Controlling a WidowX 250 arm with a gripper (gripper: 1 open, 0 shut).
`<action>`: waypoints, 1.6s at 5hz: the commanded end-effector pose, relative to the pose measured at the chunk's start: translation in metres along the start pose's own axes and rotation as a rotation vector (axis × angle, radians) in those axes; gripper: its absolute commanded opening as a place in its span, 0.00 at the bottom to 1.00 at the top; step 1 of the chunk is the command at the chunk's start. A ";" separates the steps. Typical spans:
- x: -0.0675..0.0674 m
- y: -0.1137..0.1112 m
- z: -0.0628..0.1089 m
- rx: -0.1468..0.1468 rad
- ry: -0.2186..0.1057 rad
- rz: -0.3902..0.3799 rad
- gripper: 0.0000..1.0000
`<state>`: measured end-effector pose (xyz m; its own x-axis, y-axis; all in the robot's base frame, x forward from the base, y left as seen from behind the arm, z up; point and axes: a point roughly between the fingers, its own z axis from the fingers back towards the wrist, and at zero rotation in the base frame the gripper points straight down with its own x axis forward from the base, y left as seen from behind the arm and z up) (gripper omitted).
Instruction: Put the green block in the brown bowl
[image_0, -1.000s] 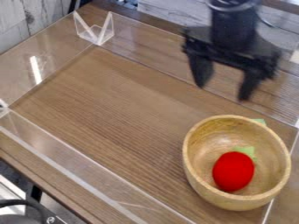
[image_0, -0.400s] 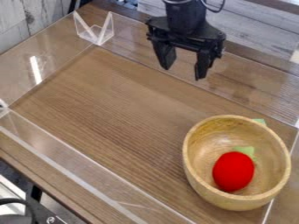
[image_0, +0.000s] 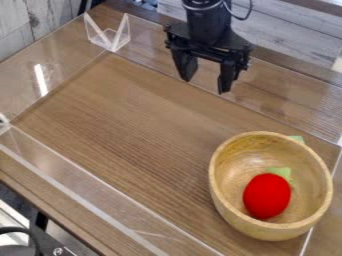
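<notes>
The brown bowl (image_0: 235, 190) sits at the front right of the wooden table, with a red ball (image_0: 267, 195) inside it. A small pale green piece, apparently the green block (image_0: 294, 140), peeks out behind the bowl's far rim; most of it is hidden. My black gripper (image_0: 205, 79) hangs at the back centre of the table, pointing down, well left of and behind the bowl. Its fingers (image_0: 185, 68) stand apart with nothing between them.
Clear plastic walls (image_0: 54, 160) fence the wooden table on the left and front. A clear folded stand (image_0: 107, 32) sits at the back left corner. Bare wood lies between the gripper and the bowl.
The gripper has moved left and toward the back of the table, away from the bowl, staying open. The bowl, ball and green piece have not moved.
</notes>
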<state>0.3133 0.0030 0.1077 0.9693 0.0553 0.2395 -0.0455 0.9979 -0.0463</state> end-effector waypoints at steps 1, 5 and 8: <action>0.013 0.001 0.009 0.008 -0.054 -0.017 1.00; 0.024 0.035 -0.009 0.042 -0.066 0.052 1.00; 0.039 0.039 -0.002 0.024 -0.053 -0.037 0.00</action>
<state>0.3416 0.0406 0.0962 0.9715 0.0238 0.2360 -0.0192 0.9996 -0.0219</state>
